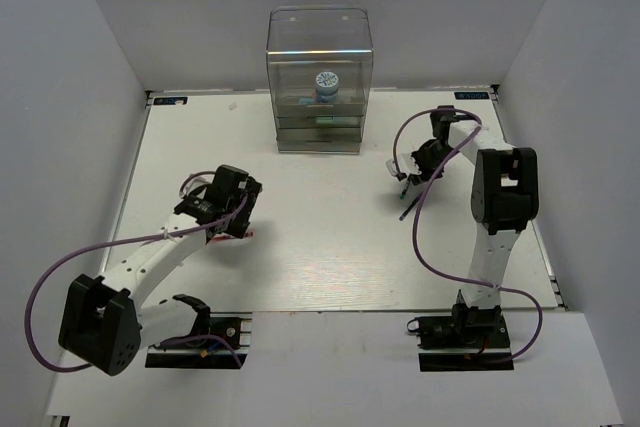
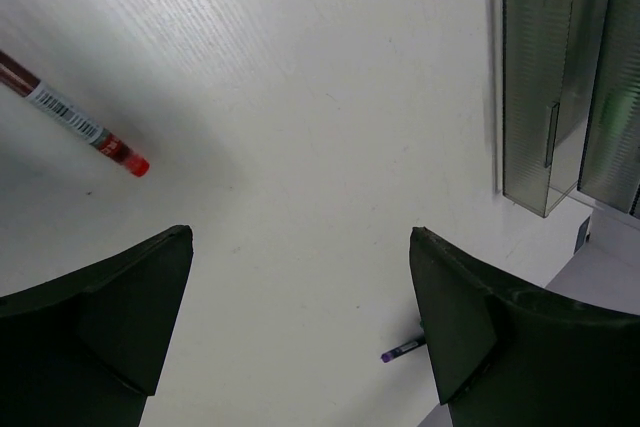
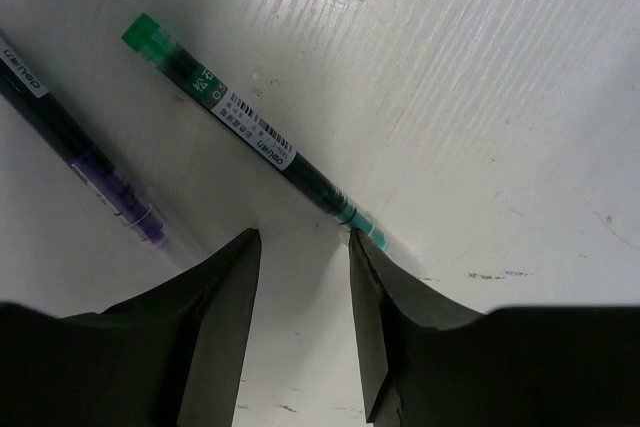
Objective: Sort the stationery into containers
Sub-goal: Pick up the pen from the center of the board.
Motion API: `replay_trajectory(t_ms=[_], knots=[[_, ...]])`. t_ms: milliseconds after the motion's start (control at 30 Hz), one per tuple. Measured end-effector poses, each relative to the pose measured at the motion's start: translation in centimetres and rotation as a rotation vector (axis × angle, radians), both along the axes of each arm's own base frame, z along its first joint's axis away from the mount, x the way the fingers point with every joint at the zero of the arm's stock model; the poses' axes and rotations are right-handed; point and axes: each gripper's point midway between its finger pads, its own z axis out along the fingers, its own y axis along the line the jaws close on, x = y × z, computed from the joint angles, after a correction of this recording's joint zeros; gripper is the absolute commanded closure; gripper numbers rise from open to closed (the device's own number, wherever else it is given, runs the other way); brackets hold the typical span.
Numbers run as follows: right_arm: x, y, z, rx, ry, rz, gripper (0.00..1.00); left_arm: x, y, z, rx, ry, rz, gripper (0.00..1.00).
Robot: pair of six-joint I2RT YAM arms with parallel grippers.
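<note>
While the right gripper (image 3: 302, 239) hangs narrowly parted, the green pen (image 3: 255, 142) lies just beyond its tips, seemingly lined up for pinching; the left gripper (image 2: 300, 235) gapes empty.

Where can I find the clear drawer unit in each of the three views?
Top external: the clear drawer unit is at top centre, at the table's far edge.
Left wrist: the clear drawer unit is in the upper right corner, partly cut off.
Right wrist: not in it.
Shared landmark: the white table under everything.
</note>
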Motion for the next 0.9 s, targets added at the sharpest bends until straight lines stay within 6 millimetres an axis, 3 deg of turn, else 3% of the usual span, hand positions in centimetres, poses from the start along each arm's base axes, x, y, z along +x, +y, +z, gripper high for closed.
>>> replay_trajectory(t_ms=[367, 667, 900], knots=[[-0.7, 1.5, 0.1, 0.071, -0.040, 0.024, 0.53, -3.1, 1.8, -2.0, -0.007, 0.055, 0.073, 0.00], [-1.3, 2.5, 0.2, 0.107, -0.070, 0.047, 0.53, -3.4, 1.9, -2.5, -0.007, 0.072, 0.083, 0.00], [-1.3, 2.6, 0.0, 0.071, 0.001, 0.057, 0.56, -3.5, 1.7, -2.7, -0.029, 0.080, 0.094, 0.00]])
